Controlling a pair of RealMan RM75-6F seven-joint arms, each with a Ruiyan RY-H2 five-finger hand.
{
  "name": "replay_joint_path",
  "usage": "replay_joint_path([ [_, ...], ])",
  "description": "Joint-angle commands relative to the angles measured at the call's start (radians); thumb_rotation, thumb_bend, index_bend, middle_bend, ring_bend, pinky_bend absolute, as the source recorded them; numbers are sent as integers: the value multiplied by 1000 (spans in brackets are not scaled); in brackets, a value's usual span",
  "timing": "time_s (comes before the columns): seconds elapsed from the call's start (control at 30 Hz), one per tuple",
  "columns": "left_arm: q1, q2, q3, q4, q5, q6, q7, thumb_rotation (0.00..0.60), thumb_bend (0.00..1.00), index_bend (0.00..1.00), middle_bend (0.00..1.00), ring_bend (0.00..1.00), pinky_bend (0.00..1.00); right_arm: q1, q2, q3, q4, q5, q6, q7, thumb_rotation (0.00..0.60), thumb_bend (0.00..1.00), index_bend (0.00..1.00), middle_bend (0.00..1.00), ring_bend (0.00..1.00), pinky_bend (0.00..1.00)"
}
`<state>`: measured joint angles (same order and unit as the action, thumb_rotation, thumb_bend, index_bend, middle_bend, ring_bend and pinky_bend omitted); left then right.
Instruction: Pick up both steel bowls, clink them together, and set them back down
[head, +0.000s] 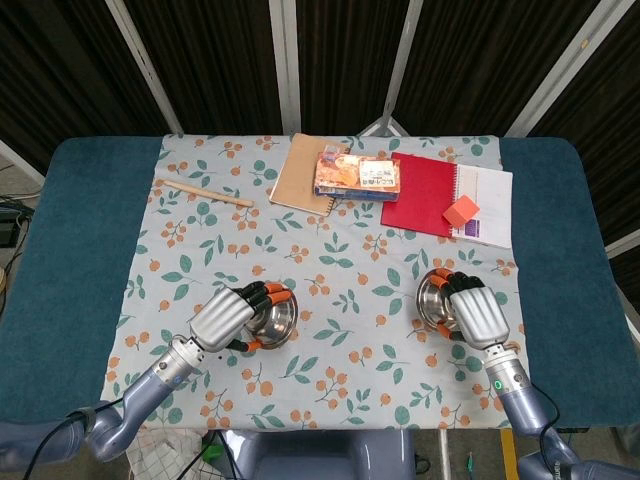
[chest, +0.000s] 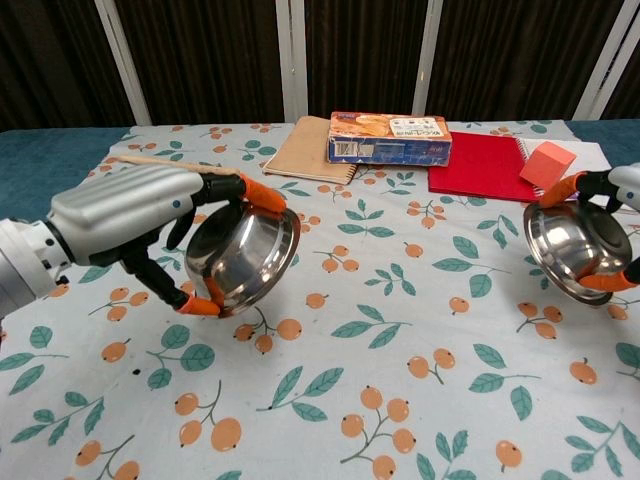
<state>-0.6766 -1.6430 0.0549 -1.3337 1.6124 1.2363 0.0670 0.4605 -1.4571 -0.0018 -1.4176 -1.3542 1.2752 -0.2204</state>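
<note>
You are gripping a steel bowl in each hand, the left hand (chest: 130, 222) tilting its bowl (chest: 245, 260) and the right hand (head: 478, 313) holding the other bowl (chest: 577, 252). Both bowls are hanging well apart, just above the surface (chest: 400, 300), so the coming move looks straight down.

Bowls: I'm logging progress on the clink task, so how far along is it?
Done: both are picked up; whether they clinked can't be told. In hand: the left hand grips the left bowl tilted above the cloth; the right hand holds the right bowl, also tilted, low near the cloth. Left: set both flat and let go.
</note>
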Motion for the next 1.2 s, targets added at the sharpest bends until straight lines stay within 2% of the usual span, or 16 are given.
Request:
replay_joint_path([
  [0.03,4,-18,7,27,-7,-26,17,600,266,363,479,389,619,-15,-38,-5,46,-28,11,6,600,419,749,669,674,847],
  [0.1,6,-27,6,38,-10,-38,18,600,261,361,471,377,582,-21,-57,-8,68,-41,14,16,600,419,733,664,674,833],
  [0.17,7,-34,3,46,-14,-51,23,600,249,361,459,362,503,-27,-71,-11,81,-60,19,19,600,418,671,631,667,801],
  [0.23,11,-41,-1,55,-15,-52,41,600,231,358,447,352,455,-31,-75,-14,85,-73,22,15,600,419,511,548,613,746],
  [0.37,22,-62,-11,75,-26,-55,73,600,191,292,397,333,437,-34,-70,-13,63,-78,8,-11,600,419,87,362,463,643],
  [0.43,26,-70,-17,80,-39,-66,91,600,180,250,374,321,429,-37,-72,-12,61,-83,5,-8,600,419,9,309,418,618],
  [0.6,33,-78,-25,77,-65,-95,129,556,149,88,291,257,393,-37,-62,-9,24,-61,-47,35,598,418,0,173,277,525],
  [0.73,35,-80,-28,71,-70,-105,141,543,129,12,219,196,364,-33,-49,-3,-8,-46,-79,52,533,420,0,77,182,442],
  [0.8,35,-79,-30,65,-73,-111,145,494,118,0,176,161,330,-32,-45,1,-20,-48,-86,62,506,427,0,39,143,406],
  [0.87,34,-75,-31,57,-76,-121,149,405,102,0,125,110,287,-31,-42,4,-31,-47,-96,71,469,426,0,8,85,355],
  [0.93,35,-72,-34,50,-78,-124,157,342,87,0,80,61,252,-30,-35,5,-46,-47,-105,79,431,414,0,0,23,300],
  [1.07,41,-63,-42,30,-67,-102,150,199,56,0,16,2,173,-38,-13,11,-93,-56,-95,104,356,404,0,0,0,245],
  [1.2,54,-29,-41,-15,-34,-55,115,142,37,0,1,0,143,-57,24,15,-152,-100,-37,119,345,397,0,0,0,223],
])
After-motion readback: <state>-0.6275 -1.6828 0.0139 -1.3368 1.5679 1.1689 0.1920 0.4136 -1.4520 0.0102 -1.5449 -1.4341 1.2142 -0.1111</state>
